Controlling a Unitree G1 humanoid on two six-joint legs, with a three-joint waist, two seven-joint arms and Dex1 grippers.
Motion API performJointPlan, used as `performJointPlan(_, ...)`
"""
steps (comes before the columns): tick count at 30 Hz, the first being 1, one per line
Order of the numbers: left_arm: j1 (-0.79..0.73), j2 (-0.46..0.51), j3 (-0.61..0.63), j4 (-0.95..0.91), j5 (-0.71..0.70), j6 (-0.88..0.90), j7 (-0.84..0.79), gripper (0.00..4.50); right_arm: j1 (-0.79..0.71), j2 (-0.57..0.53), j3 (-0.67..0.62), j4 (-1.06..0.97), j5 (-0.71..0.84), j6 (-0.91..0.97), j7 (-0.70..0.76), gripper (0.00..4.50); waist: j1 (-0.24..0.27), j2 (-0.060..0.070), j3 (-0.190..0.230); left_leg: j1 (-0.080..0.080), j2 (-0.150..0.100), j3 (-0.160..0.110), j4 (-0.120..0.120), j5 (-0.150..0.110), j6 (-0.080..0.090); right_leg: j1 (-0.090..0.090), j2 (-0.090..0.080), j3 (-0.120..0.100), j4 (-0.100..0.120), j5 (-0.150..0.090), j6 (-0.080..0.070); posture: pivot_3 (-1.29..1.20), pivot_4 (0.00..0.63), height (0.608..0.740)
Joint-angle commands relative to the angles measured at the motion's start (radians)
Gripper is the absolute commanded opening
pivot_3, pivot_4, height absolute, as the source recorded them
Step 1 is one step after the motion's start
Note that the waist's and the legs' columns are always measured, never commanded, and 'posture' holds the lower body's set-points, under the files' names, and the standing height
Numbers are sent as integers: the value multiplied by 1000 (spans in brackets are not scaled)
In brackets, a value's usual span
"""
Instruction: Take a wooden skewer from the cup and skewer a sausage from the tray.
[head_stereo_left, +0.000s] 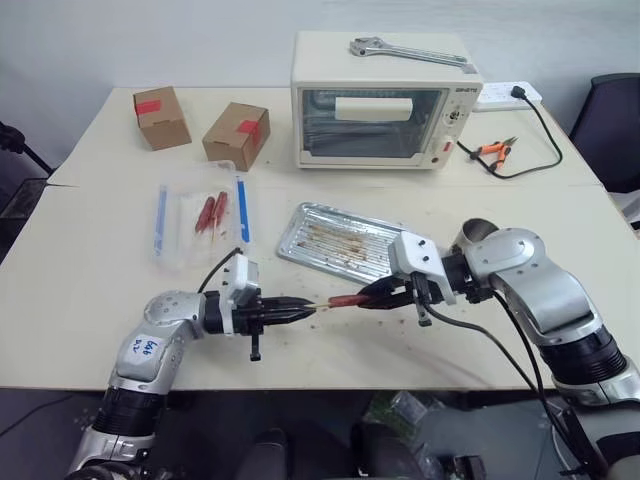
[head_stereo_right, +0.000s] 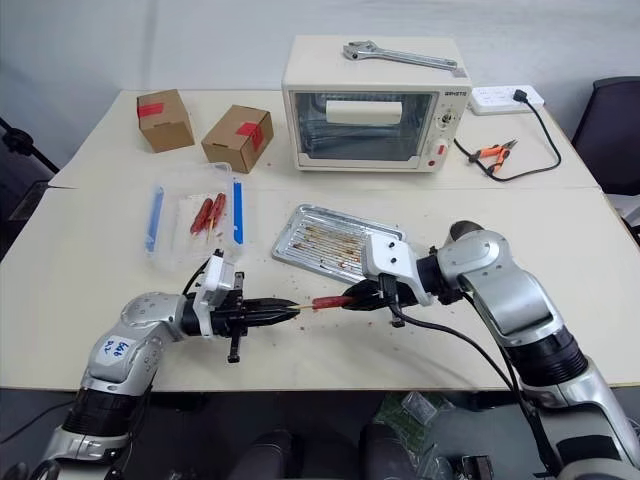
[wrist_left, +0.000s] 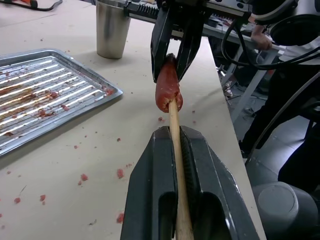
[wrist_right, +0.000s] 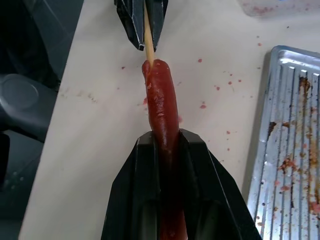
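Note:
Above the table's front middle, my left gripper (head_stereo_left: 305, 309) is shut on the wooden skewer (wrist_left: 175, 145) and points right. The skewer's tip is stuck into the near end of the red-brown sausage (head_stereo_left: 348, 299). From the other side my right gripper (head_stereo_left: 372, 296) is shut on that sausage, whose far half lies between its fingers (wrist_right: 192, 165). The two grippers face each other tip to tip. Behind them lies the silver tray (head_stereo_left: 292, 240), smeared with brown crumbs. The silvery cup (head_stereo_left: 478, 232) stands behind my right wrist, partly hidden by the arm.
A clear plastic box with blue edges (head_stereo_left: 203, 216) holding sausages sits to the tray's left. Behind stand a toaster oven (head_stereo_left: 385, 110) with a wrench (head_stereo_left: 405, 50) on top, two cardboard boxes (head_stereo_left: 162, 117), pliers (head_stereo_left: 495, 150) and a power strip (head_stereo_left: 510, 95). Red crumbs dot the table.

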Motion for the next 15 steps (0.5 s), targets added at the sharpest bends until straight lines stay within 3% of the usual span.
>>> performJointPlan(1,30,15,24,-55,-16,-23,14,0,47,-27,-62,-87,107,-35,61,1468,0,0,0,0,0,0,0,0,0,0,0,0,0,0,0,0,150,740)
performJointPlan(6,117,64,121,-86,-51,-40,26,0,145,-127,-166,-120,156,-59,71,3200,-1,0,0,0,0,0,0,0,0,0,0,0,-1,0,0,0,150,740)
performJointPlan(10,238,89,268,-157,-115,-38,73,0,257,-101,-323,-183,265,-65,2,4466,-1,0,0,0,1,0,-2,0,0,1,0,0,-2,0,0,0,150,740)
performJointPlan(15,318,-57,473,-283,-225,-24,383,0,470,94,-532,-230,393,-162,-175,4466,15,-2,0,2,1,-1,-2,-1,1,4,0,0,-5,0,0,0,150,740)
